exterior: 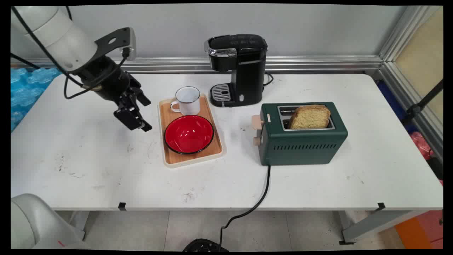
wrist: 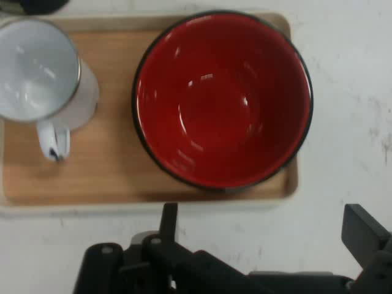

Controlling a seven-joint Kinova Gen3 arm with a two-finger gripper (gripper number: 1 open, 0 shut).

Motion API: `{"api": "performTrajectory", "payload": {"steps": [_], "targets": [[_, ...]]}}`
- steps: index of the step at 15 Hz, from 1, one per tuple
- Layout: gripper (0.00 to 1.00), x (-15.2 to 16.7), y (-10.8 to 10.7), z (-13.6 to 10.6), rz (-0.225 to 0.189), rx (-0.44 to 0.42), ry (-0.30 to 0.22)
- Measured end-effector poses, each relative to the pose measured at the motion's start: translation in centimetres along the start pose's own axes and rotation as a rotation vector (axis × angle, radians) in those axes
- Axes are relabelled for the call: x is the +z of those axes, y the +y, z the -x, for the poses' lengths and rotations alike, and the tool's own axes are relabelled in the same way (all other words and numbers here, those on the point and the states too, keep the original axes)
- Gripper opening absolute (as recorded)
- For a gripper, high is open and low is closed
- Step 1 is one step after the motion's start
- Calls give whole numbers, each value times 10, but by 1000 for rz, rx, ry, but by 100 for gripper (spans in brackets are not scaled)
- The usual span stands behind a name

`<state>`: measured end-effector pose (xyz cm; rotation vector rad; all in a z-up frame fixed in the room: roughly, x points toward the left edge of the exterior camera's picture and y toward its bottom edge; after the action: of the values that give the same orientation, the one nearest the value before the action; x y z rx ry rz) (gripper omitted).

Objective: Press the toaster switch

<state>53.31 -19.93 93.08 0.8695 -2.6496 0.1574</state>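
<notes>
A: Where is the claw (exterior: 136, 115), and does it grip anything?

B: It hangs above the table (exterior: 88, 170), just to the left of the wooden tray (exterior: 193, 159), tilted down toward it. Its two fingers stand spread wide apart, and nothing sits between them. In the hand view the claw (wrist: 263, 239) shows one finger at the lower left and the other at the lower right, with bare table surface between.

A: What is nearest to it?

B: The tray. It is a light wood rectangle with a pale rim, lying flat on the table. On it sits a red bowl (exterior: 188, 134) with a dark rim, upright and empty, filling the tray's nearer half. Behind the bowl, on the far end of the tray, stands a white enamel mug (exterior: 187, 100), upright, its handle turned to the tray's left side. Mug and bowl are close beside each other; whether they touch I cannot tell.

A: And beyond the tray?

B: Just behind the tray's far right corner stands a black coffee machine (exterior: 238, 69), near the wall. To the right of the tray, a little apart, is a dark green toaster (exterior: 300, 141) with a slice of bread (exterior: 310, 117) standing up out of its nearer slot. The toaster's black cord (exterior: 263, 193) runs off the table's near edge toward the floor.
</notes>
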Motion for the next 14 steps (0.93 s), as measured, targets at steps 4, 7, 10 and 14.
{"api": "performTrajectory", "payload": {"steps": [4, 7, 10, 14], "targets": [[100, 5, -5, -27, 17, 8, 52], [100, 10, -7, -56, 41, 13, 95], [100, 14, -10, -83, 57, 12, 144], [0, 22, -12, -109, 77, 6, 208]]}}
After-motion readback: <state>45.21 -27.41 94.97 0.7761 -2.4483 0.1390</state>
